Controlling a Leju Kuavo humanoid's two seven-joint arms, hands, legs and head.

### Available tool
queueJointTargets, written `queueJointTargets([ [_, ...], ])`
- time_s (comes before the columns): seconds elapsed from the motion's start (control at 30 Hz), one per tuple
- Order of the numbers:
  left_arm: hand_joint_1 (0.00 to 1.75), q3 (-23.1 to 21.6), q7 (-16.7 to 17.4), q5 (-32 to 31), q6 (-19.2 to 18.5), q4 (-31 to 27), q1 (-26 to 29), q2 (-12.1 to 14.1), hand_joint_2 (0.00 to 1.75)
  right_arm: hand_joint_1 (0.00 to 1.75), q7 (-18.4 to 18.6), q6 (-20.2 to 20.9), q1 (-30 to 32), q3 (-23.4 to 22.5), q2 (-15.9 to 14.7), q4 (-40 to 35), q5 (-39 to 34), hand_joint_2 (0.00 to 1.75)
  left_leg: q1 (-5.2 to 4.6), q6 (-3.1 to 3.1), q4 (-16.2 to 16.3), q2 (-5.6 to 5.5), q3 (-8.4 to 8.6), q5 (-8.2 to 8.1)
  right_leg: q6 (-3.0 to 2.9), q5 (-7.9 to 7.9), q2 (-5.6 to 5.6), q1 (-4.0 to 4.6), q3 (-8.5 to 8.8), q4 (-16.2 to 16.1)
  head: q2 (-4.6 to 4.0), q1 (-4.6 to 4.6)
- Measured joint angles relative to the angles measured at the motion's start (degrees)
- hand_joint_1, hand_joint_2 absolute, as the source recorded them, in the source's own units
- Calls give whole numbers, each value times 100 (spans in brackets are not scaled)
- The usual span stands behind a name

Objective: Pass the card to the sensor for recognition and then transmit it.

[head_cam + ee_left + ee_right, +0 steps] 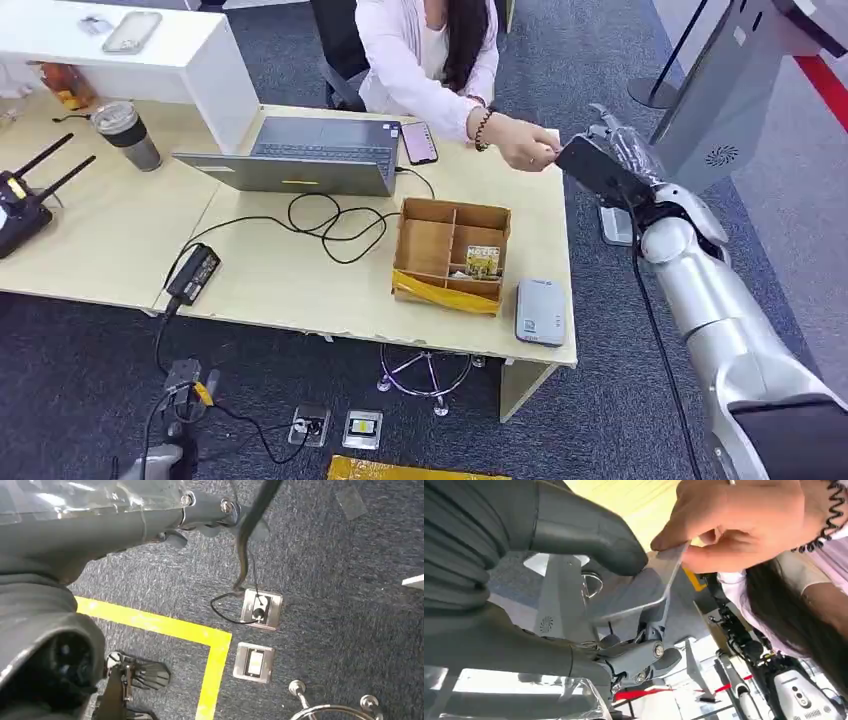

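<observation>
You are nearing the finish: your right hand is pinching the card between its fingers while a person's hand is gripping the far edge (handover not yet released).

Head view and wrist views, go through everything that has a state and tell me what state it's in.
Card: pinched by the right hand, also gripped by a person's hand.
Laptop: open.
Cardboard box: open, divided compartments.
Phone: flat on table.
Tumbler: upright, lidded.
</observation>
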Motion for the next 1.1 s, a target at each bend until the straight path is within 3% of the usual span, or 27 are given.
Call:
queueJointTargets([
  [0.9,0,31,-28,118,168,0,65,59,0,175,-234,-109,157,492,2,92,-162,175,0,0,0,0,1,0,0,0,1,0,-2,-1,0,0],
  [1.1,0,48,-28,212,210,2,137,63,0,175,-273,-94,394,531,-186,247,-271,175,0,0,0,0,-1,-1,0,-1,-1,0,-3,-4,0,0],
])
